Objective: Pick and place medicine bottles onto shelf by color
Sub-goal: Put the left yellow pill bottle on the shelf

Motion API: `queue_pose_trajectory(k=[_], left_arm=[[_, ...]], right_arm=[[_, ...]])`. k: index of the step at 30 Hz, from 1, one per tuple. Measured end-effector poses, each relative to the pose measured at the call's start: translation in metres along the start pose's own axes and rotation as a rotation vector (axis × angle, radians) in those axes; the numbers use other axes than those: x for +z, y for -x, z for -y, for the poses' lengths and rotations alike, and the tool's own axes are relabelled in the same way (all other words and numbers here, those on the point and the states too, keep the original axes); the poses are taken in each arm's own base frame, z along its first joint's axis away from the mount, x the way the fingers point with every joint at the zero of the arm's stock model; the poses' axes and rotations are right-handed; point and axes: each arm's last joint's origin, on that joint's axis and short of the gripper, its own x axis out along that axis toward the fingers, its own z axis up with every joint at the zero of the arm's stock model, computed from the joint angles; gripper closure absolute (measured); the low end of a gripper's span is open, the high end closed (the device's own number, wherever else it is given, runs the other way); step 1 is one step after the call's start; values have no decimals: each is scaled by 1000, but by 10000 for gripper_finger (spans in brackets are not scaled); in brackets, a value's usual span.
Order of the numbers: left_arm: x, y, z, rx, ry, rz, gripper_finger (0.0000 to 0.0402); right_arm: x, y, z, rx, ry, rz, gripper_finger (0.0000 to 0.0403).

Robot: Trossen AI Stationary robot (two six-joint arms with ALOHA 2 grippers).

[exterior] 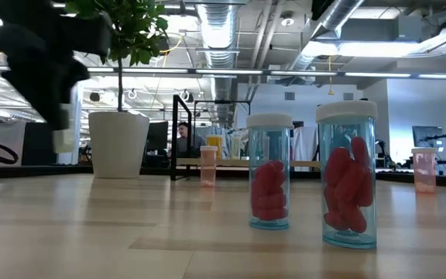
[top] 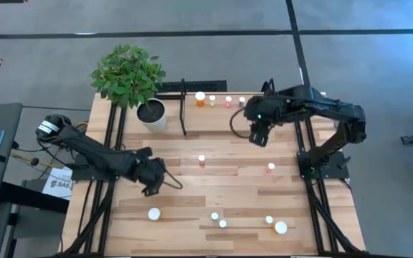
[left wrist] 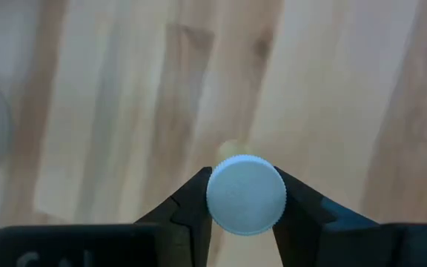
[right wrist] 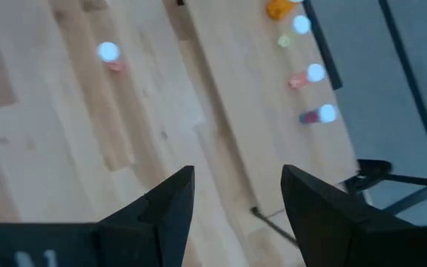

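Left wrist view: left tool (left wrist: 245, 215) clenched around a white-capped bottle (left wrist: 245, 194), right tool (right wrist: 236, 194) released

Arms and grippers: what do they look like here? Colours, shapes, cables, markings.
Both arms are dark, nearly black, jointed segments. The left arm has a black cable looping off its gripper end. The right arm shows a small green light near the wrist. The right gripper has two matte black wedge-shaped fingers. The left gripper matches, with faint pale lettering on its body.
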Motion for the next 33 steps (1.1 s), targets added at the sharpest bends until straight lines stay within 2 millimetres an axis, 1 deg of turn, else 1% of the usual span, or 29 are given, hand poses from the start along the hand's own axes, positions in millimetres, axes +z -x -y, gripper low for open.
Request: queue_pose_trajectory(k=[4,7,10,15,17,21,24,27,30,33], left_arm=[[15,-6,-16,-14,28,30,301],[33,-6,-35,-68,63,46,302],[52,-2,-55,-88,111,90,302],[93,18,-86,-90,179,254,302],[109,24,-96,-98,151,279,302],[148,35,-111,-83,76,336,302],[174,30,-116,-65,5,307,302],[191,14,-118,-69,-44,215,302],[204,-2,-119,-96,-70,172,302],[214,-13,-123,-117,-97,165,302]], right_arm=[[-1,1,19,-28,7,0,178],[-4,3,35,-50,20,4,178],[-7,4,50,-72,31,2,178],[-11,4,72,-113,-26,-11,178],[-13,4,80,-128,-51,-16,178],[-15,1,95,-157,-83,-37,178],[-17,0,106,-177,-98,-53,178],[-19,-2,115,-194,-123,-64,178],[-22,-3,123,-210,-152,-75,178],[-24,-3,131,-225,-176,-86,178]])
